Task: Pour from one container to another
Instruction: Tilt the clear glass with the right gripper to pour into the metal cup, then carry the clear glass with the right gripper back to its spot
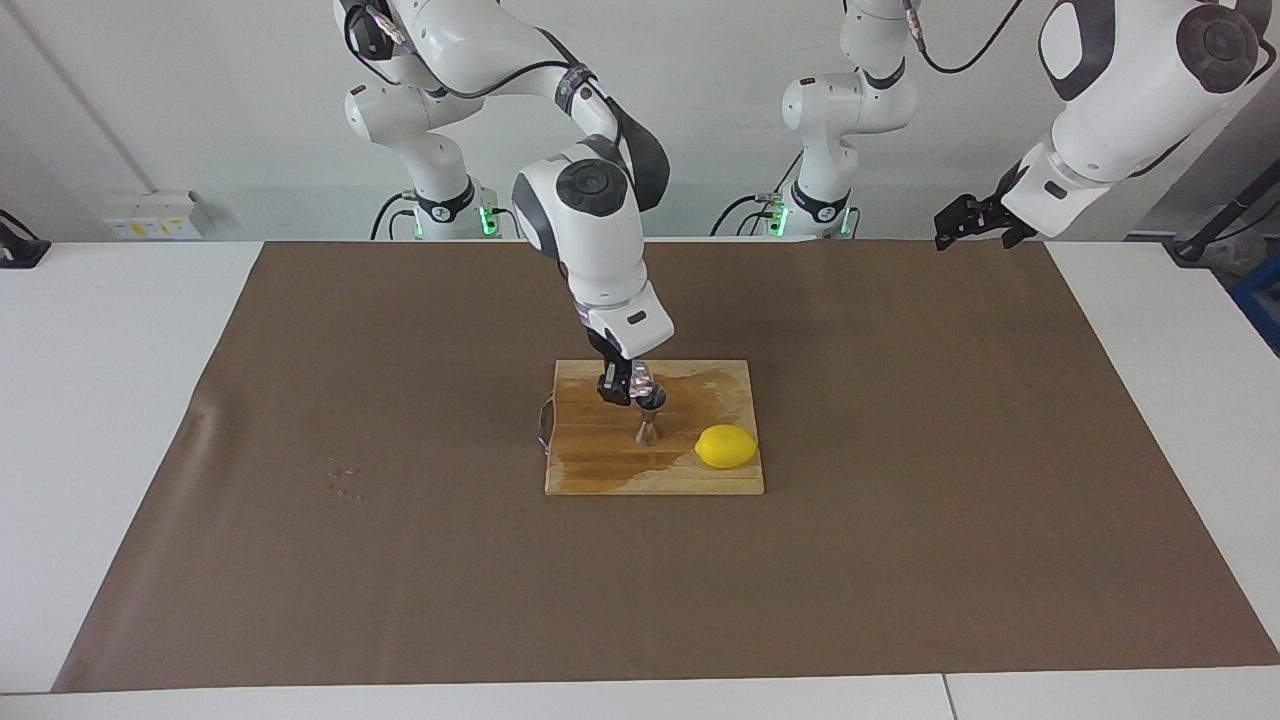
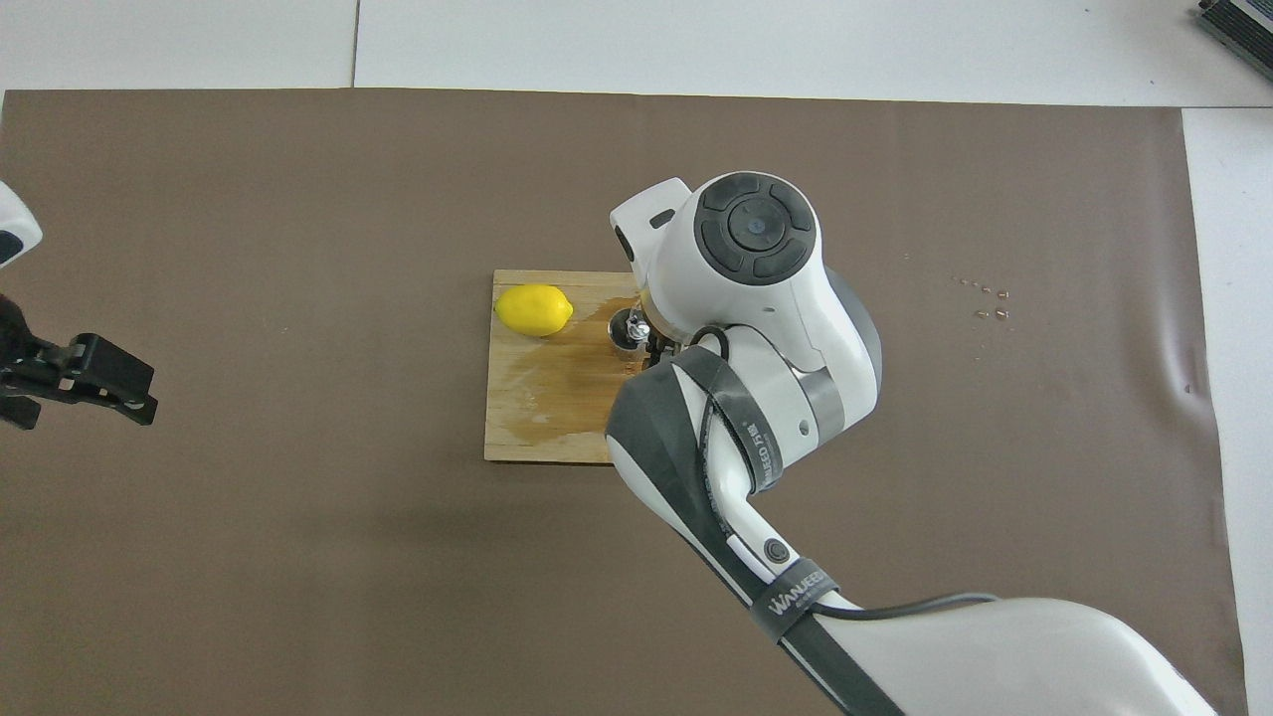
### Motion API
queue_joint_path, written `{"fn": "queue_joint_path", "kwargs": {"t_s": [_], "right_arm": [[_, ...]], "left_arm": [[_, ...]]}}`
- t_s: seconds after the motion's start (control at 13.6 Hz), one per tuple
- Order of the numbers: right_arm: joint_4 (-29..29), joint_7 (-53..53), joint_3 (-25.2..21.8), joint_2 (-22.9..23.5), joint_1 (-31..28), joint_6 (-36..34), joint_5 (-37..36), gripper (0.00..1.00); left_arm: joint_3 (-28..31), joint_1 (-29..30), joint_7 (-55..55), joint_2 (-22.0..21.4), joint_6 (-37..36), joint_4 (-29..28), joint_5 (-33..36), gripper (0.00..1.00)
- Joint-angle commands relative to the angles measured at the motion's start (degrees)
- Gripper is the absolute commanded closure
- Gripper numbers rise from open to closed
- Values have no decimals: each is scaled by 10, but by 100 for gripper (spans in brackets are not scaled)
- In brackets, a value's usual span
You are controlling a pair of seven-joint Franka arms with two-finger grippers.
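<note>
A steel jigger [image 1: 649, 428] stands upright on the wooden board [image 1: 600, 470], with a lemon [image 1: 726, 446] beside it toward the left arm's end. My right gripper [image 1: 622, 387] is shut on the small clear glass [image 1: 641, 379], which hangs tilted just over the jigger's rim. In the overhead view the right arm covers most of the hand, and only the glass and jigger [image 2: 628, 329] peek out next to the lemon [image 2: 534, 309]. My left gripper [image 1: 948, 227] waits open and empty, raised over the mat's edge at the left arm's end of the table.
A brown mat [image 1: 900, 500] covers the table. The board [image 2: 537, 398] carries a dark wet stain around the jigger. A few small specks [image 1: 345, 480] lie on the mat toward the right arm's end.
</note>
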Motion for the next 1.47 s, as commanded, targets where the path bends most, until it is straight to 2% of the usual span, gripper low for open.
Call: {"fn": "queue_joint_path", "kwargs": {"t_s": [0.0, 0.66, 0.95, 1.32, 1.4], "right_arm": [[8, 23, 0, 3, 3, -10, -22, 100], [7, 36, 1, 9, 11, -9, -35, 100], [7, 29, 5, 9, -9, -2, -21, 100], [1, -27, 16, -1, -47, 8, 84, 100], [0, -44, 31, -4, -64, 14, 113, 100]], "left_arm": [[-5, 4, -7, -15, -2, -17, 4, 0], [-5, 4, -7, -15, -2, -17, 4, 0], [-5, 5, -7, -15, -2, -17, 4, 0], [-5, 4, -7, -15, -2, -17, 4, 0], [-5, 4, -7, -15, -2, -17, 4, 0]]}}
